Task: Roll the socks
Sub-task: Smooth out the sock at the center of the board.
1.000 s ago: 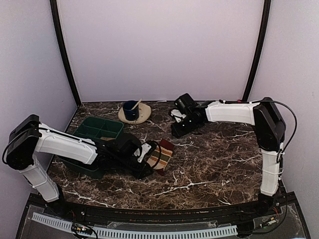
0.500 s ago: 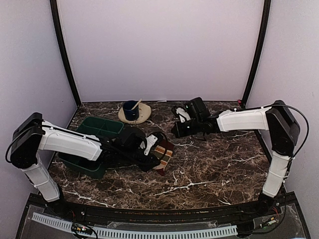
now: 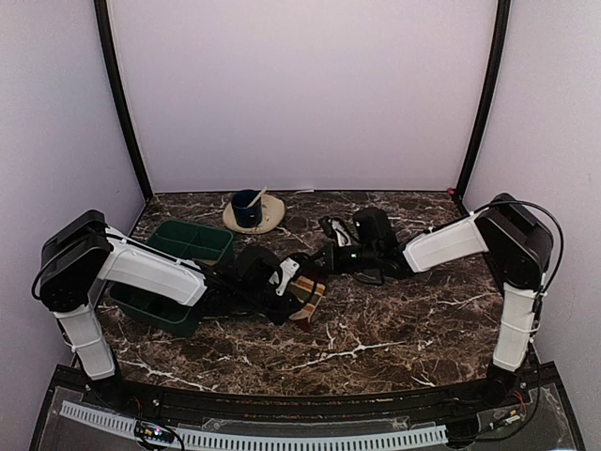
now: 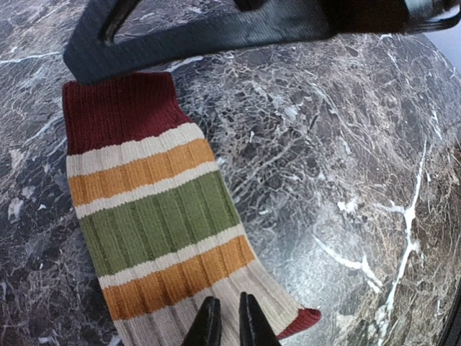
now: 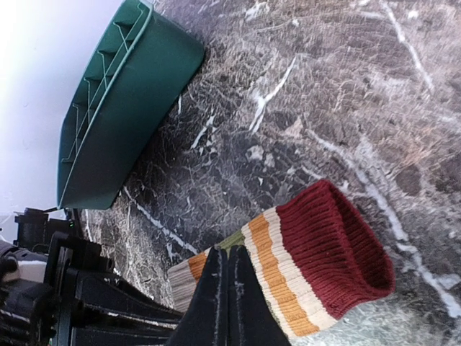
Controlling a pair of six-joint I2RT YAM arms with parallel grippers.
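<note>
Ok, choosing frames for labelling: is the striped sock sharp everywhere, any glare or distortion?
Left wrist: striped sock sharp, marble tabletop bends toward the edges. Right wrist: sock sharp, background beyond the green tray blown out white. Top external: sock small, half hidden under the left gripper.

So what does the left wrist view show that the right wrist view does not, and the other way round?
Only the left wrist view shows most of the striped sock, red cuff to red heel, with the left gripper over its tan part. Only the right wrist view shows the green tray, with the right gripper, fingers together, in front of the sock. Both show the sock's red cuff and stripes and the marble table.
</note>
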